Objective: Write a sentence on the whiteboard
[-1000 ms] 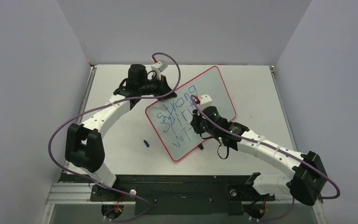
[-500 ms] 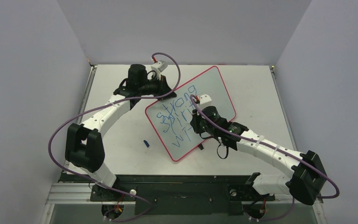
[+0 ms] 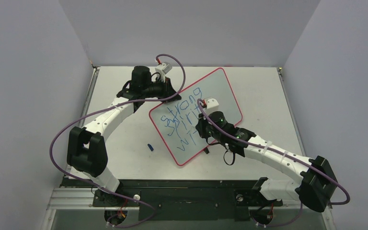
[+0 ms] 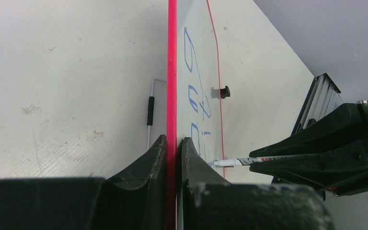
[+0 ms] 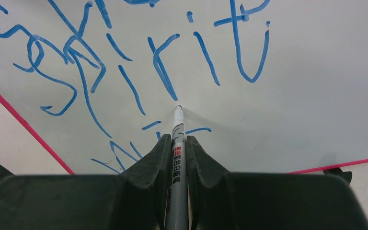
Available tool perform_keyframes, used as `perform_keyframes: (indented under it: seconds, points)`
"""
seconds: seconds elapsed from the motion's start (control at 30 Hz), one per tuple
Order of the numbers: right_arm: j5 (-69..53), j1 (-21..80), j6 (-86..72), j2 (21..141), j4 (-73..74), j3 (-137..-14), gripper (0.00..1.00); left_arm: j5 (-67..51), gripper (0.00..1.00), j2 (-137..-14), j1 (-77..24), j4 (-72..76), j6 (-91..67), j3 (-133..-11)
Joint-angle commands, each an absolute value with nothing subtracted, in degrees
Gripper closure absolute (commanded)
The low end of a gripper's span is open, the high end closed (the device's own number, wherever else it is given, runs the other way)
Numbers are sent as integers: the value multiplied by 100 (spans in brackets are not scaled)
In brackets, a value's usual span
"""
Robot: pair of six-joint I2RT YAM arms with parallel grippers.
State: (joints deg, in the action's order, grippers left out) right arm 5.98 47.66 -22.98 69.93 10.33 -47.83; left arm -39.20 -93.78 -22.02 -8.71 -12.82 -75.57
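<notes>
**Me:** While my right tool (image 5: 178, 140) was clamped on the marker (image 5: 178, 120), its tip seemed to touch the whiteboard (image 3: 223, 86) just under the "r" of the second line. I judged that a stroke going high would cross those letters.

**Partner:** And the board itself?

**Me:** It lay askew at mid table (image 3: 268, 96), and my left tool (image 4: 174, 140) was closed on its pink rim. Pressing hard could have swung it in that single grip, or pushed the marker back between my fingers.

**Partner:** What could you read?

**Me:** The sentence (image 3: 182, 122), in blue: "strong", "spirit", then "wit" begun. The print on the marker's barrel was too small to read.
</notes>
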Motion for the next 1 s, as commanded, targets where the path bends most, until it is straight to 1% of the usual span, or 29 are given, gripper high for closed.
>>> perform_keyframes:
  seconds: [0.0,0.73,0.97]
  points:
    - [591,4869,-2407,7074,1015,-4562,100,-3938,100,-9285,-2355,-883,-773,-7550]
    - [938,5026,-2612,6589,1245,-3905,100,-3952,100,-9246,-2369,-888,-773,-7553]
    - [1097,5036,-2559,6592,1326,-4038,100,-3941,100,-9235,-2373,-888,-773,-7542]
